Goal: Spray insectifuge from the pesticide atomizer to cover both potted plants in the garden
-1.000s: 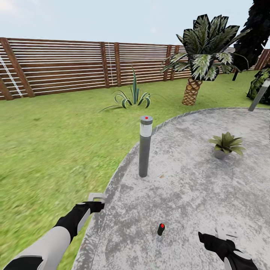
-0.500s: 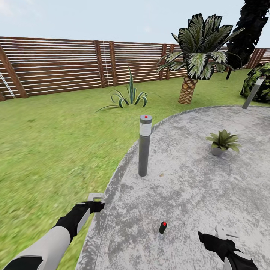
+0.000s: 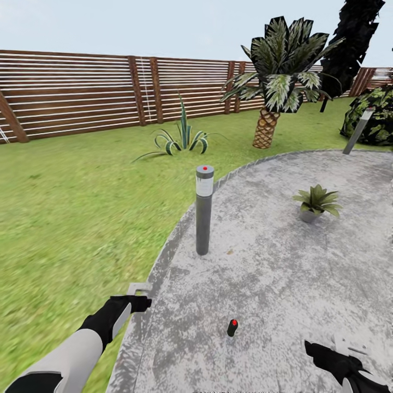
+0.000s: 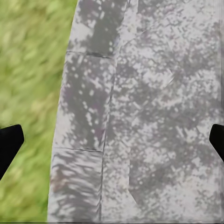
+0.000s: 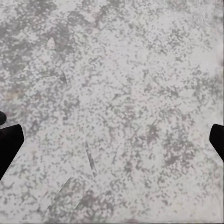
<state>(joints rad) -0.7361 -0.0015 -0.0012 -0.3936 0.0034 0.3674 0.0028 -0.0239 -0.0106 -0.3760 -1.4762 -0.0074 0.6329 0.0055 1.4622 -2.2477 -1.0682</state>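
Because it is so small, the pesticide atomizer [image 3: 232,327] will probably weigh little and feel stiff, like a hard plastic bottle, and its smooth dark body may slip between flat fingers; it stands upright on the paved patio [image 3: 284,262], in front of the robot and between its two arms, nearer the right one, and a light knock could tip it. I judge the best hold to be across the body below the red top, leaving the spray head free, though at this size the trigger cannot be made out. One atomizer is in sight. One potted plant [image 3: 315,202] shows, a green rosette in a grey pot further out on the patio to the right, well apart from the bottle; the task names two, so a second has yet to be found. Two bollard lamps show: a near one [image 3: 203,210] at the patio's edge and a far one [image 3: 357,131] by the dark bushes. One palm [image 3: 273,82] and one striped agave clump [image 3: 180,139] stand on the lawn [image 3: 71,207] before the wooden fence [image 3: 82,93]. The left gripper [image 3: 139,292] hangs over the patio's border and the right gripper [image 3: 349,349] over bare paving; in both wrist views the fingertips sit at opposite edges, so both are spread wide and hold nothing.
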